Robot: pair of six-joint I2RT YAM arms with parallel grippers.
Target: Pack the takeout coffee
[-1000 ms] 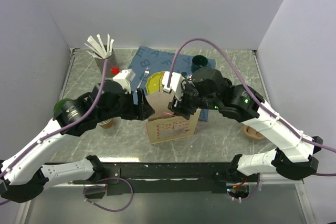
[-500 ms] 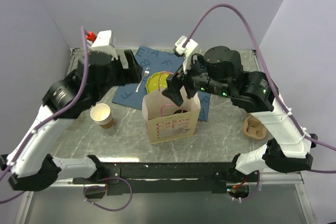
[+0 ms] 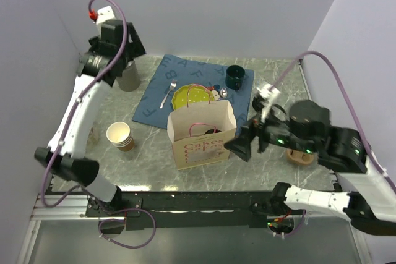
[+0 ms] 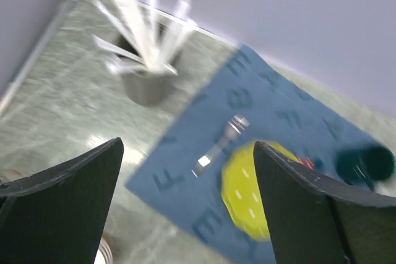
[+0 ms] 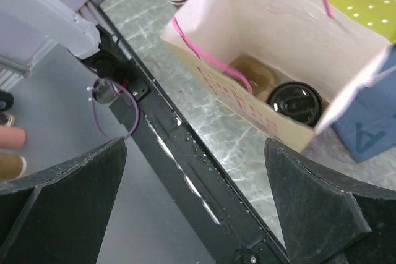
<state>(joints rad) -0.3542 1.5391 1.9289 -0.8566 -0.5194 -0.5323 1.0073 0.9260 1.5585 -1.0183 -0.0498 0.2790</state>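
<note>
1. Grey marbled tabletop (image 3: 266, 153) between pale walls carries everything.
2. The takeout coffee (image 5: 296, 104) stands upright on the floor of the paper bag (image 5: 278, 35), black lid facing up and well below the bag's rim.
3. That bag stands upright and open near the middle of the table, its pink handles loose at the top.
4. The right gripper (image 5: 195, 143) hangs just beside the bag's right side, its fingers spread wide with nothing between them.
5. The left gripper (image 4: 187, 146) is raised well behind and to the left of the bag, above a grey holder (image 4: 145, 85) of white utensils. Its fingers are also spread wide and empty.
6. Directly behind the bag lies a blue mat (image 3: 154, 100) carrying a yellow plate (image 3: 192, 97), a fork (image 3: 168, 94) and a dark green mug (image 3: 234, 77).
7. Left of the bag, apart from it, stands a stack of beige cups (image 3: 119, 135).
</note>
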